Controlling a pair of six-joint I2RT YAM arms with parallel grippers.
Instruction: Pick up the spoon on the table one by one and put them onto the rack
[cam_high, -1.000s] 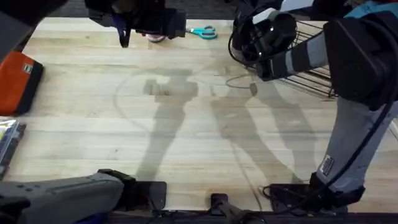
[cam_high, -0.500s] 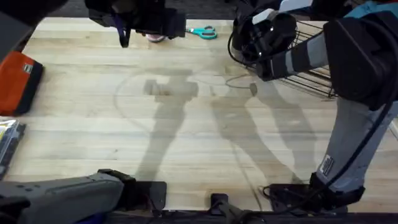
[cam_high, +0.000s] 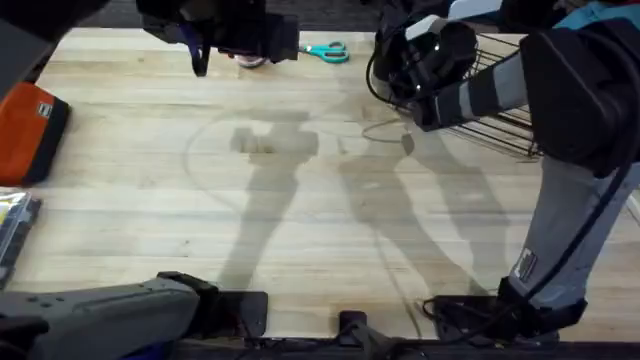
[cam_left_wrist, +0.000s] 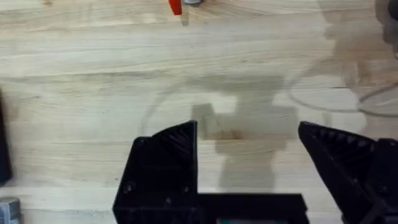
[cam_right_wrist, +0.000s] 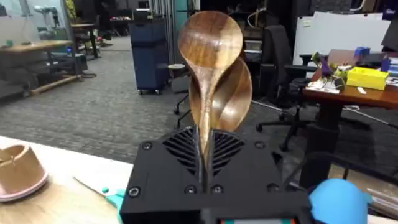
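Note:
In the right wrist view, two brown wooden spoons stand up from my right gripper (cam_right_wrist: 202, 149). One spoon (cam_right_wrist: 210, 38) has its oval bowl on top, and a second spoon bowl (cam_right_wrist: 235, 93) sits just behind it. The gripper is shut on their handles. From overhead, the right gripper (cam_high: 412, 60) hangs high at the back right, beside the black wire rack (cam_high: 497, 98). My left gripper (cam_high: 232, 38) is raised at the back left. It is open with nothing between its fingers (cam_left_wrist: 166, 158), over bare table (cam_left_wrist: 93, 62).
Teal-handled scissors (cam_high: 326, 51) lie at the table's far edge, near a small pinkish dish (cam_high: 250, 61). An orange and black object (cam_high: 30, 130) sits at the left edge. The wide wooden table (cam_high: 300, 230) stretches between the arms.

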